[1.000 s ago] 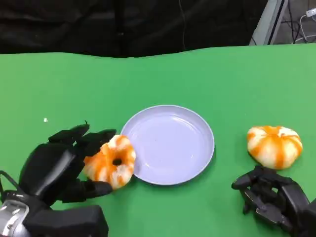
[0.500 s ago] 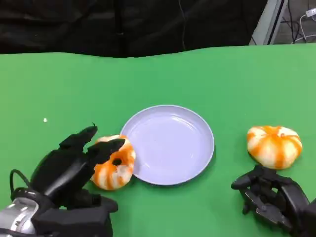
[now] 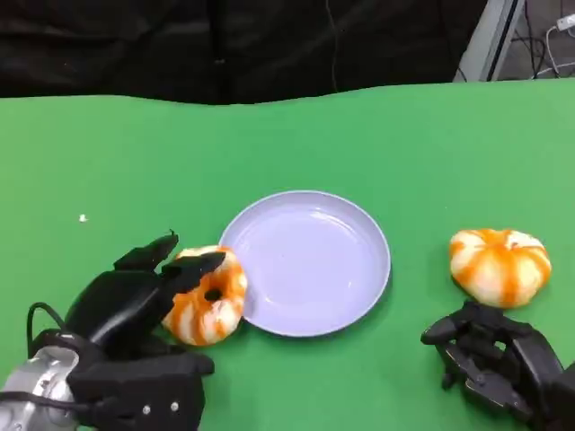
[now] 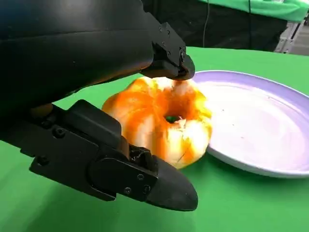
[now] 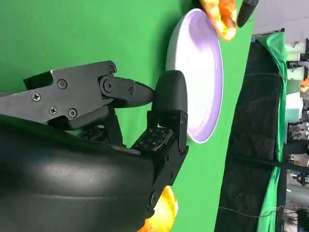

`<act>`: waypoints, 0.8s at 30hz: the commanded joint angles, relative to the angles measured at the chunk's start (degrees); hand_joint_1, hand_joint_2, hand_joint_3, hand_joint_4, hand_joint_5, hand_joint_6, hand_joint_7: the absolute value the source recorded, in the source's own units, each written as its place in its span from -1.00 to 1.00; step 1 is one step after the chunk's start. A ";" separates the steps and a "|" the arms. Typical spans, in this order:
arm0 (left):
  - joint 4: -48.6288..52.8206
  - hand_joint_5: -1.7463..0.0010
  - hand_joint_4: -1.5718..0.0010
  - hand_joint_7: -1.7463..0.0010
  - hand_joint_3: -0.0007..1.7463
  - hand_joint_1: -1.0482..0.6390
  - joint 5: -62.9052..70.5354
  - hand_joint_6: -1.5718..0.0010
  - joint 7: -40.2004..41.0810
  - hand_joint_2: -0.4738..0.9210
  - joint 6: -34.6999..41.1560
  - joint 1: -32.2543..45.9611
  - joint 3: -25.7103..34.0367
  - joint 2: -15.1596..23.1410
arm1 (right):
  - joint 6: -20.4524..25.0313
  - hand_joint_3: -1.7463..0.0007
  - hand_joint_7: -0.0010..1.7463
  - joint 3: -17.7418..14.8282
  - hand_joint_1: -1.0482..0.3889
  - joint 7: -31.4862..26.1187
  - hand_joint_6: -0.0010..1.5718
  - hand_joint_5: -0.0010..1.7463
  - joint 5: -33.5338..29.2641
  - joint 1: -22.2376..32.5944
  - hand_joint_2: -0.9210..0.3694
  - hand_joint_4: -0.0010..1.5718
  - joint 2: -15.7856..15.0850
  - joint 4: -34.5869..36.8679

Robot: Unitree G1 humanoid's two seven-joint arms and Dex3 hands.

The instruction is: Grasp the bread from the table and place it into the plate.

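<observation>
A ring-shaped orange-and-white bread (image 3: 208, 301) rests on the green table against the left rim of the lilac plate (image 3: 310, 202). My left hand (image 3: 135, 310) wraps it: fingers arch over its top and the thumb lies at its near side. In the left wrist view a fingertip (image 4: 176, 65) touches the top of the bread (image 4: 166, 118), the thumb (image 4: 145, 181) sits just below it, and the plate (image 4: 260, 121) lies beyond. My right hand (image 3: 494, 359) rests curled on the table, holding nothing, just in front of a second, round bread (image 3: 499, 263).
The green table (image 3: 287, 135) ends at a black curtain behind. The right wrist view shows my right hand (image 5: 96, 145), the plate (image 5: 203, 72), the ring bread (image 5: 219, 17) and the round bread (image 5: 161, 212). A small white speck (image 3: 83, 217) lies far left.
My left hand has come down, its fingers now arched over the ring bread's top. The bread has barely moved. The right hand is unchanged.
</observation>
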 commanded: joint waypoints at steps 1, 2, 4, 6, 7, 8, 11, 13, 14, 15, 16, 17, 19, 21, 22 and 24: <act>6.68 0.96 0.88 0.99 -0.91 -0.73 -1.47 0.62 1.46 1.00 -1.62 -3.57 -0.25 -0.75 | 0.92 0.50 0.20 -0.09 0.06 -0.28 -0.03 1.00 -0.31 1.16 -1.00 -0.16 -0.77 -0.26; 8.02 0.96 0.86 0.99 -0.92 -0.70 -1.58 0.61 1.68 1.00 -2.01 -4.27 -0.39 -0.92 | 0.88 0.50 0.20 -0.09 0.06 -0.31 -0.03 1.00 -0.32 1.17 -1.00 -0.16 -0.77 -0.25; 9.88 0.96 0.85 0.99 -0.92 -0.68 -1.51 0.61 2.22 1.00 -2.49 -5.28 -0.67 -1.09 | 0.26 0.49 0.20 -0.16 0.08 0.16 -0.03 1.00 -0.09 1.07 -1.00 -0.17 -0.77 0.05; 11.52 0.96 0.84 0.99 -0.92 -0.68 -1.49 0.61 2.54 1.00 -2.81 -6.21 -0.90 -1.26 | 0.14 0.49 0.20 -0.19 0.09 0.20 -0.03 1.00 -0.06 1.09 -1.00 -0.17 -0.73 0.08; 12.33 0.96 0.83 0.99 -0.92 -0.68 -1.50 0.60 2.64 1.00 -2.94 -6.69 -1.01 -1.34 | 0.23 0.49 0.20 -0.19 0.08 0.07 -0.03 1.00 -0.11 1.13 -1.00 -0.17 -0.70 0.01; 12.98 0.96 0.83 0.98 -0.92 -0.68 -1.53 0.60 2.77 1.00 -3.09 -7.06 -1.13 -1.39 | 0.29 0.49 0.20 -0.18 0.08 -0.02 -0.03 0.99 -0.15 1.15 -1.00 -0.17 -0.68 -0.03; 14.79 0.96 0.79 0.98 -0.92 -0.67 -1.39 0.58 2.87 1.00 -3.45 -8.17 -1.73 -1.40 | 0.72 0.50 0.20 -0.11 0.07 -0.18 -0.03 0.99 -0.18 1.20 -1.00 -0.16 -0.56 -0.32; 15.30 0.96 0.79 0.98 -0.92 -0.66 -1.43 0.58 3.04 1.00 -3.65 -8.44 -1.92 -1.38 | 0.78 0.50 0.20 -0.10 0.07 -0.20 -0.03 0.98 -0.18 1.21 -1.00 -0.16 -0.55 -0.36; 15.45 0.96 0.79 0.98 -0.91 -0.66 -1.46 0.58 3.13 1.00 -3.72 -8.52 -2.00 -1.37 | 0.78 0.50 0.20 -0.09 0.07 -0.21 -0.03 0.98 -0.18 1.21 -1.00 -0.16 -0.55 -0.37; 15.57 0.96 0.79 0.98 -0.91 -0.66 -1.49 0.58 3.20 1.00 -3.78 -8.57 -2.05 -1.35 | 0.79 0.50 0.20 -0.09 0.07 -0.21 -0.03 0.98 -0.18 1.22 -1.00 -0.16 -0.55 -0.37; 15.66 0.96 0.78 0.98 -0.91 -0.66 -1.50 0.58 3.25 1.00 -3.84 -8.61 -2.09 -1.35 | 0.79 0.50 0.20 -0.09 0.07 -0.21 -0.03 0.98 -0.18 1.22 -1.00 -0.16 -0.55 -0.38; 15.74 0.96 0.78 0.99 -0.91 -0.66 -1.52 0.58 3.30 1.00 -3.90 -8.65 -2.12 -1.34 | 0.79 0.50 0.20 -0.09 0.07 -0.21 -0.03 0.98 -0.18 1.22 -1.00 -0.16 -0.55 -0.38; 15.89 0.96 0.78 0.99 -0.91 -0.66 -1.56 0.58 3.40 1.00 -3.99 -8.72 -2.21 -1.32 | 0.79 0.50 0.20 -0.09 0.07 -0.21 -0.03 0.98 -0.18 1.22 -1.00 -0.16 -0.55 -0.38; 16.01 0.97 0.78 0.99 -0.91 -0.66 -1.63 0.58 3.51 1.00 -4.03 -8.79 -2.34 -1.28 | 0.80 0.50 0.20 -0.09 0.07 -0.22 -0.03 0.98 -0.18 1.22 -1.00 -0.16 -0.55 -0.39; 16.05 0.97 0.78 0.99 -0.91 -0.66 -1.66 0.58 3.54 1.00 -4.05 -8.81 -2.39 -1.26 | 0.80 0.50 0.20 -0.09 0.07 -0.22 -0.03 0.98 -0.18 1.22 -1.00 -0.16 -0.55 -0.39; 16.11 0.97 0.78 0.99 -0.91 -0.66 -1.71 0.58 3.59 1.00 -4.07 -8.85 -2.47 -1.24 | 0.80 0.50 0.20 -0.09 0.07 -0.22 -0.03 0.98 -0.18 1.22 -1.00 -0.16 -0.55 -0.39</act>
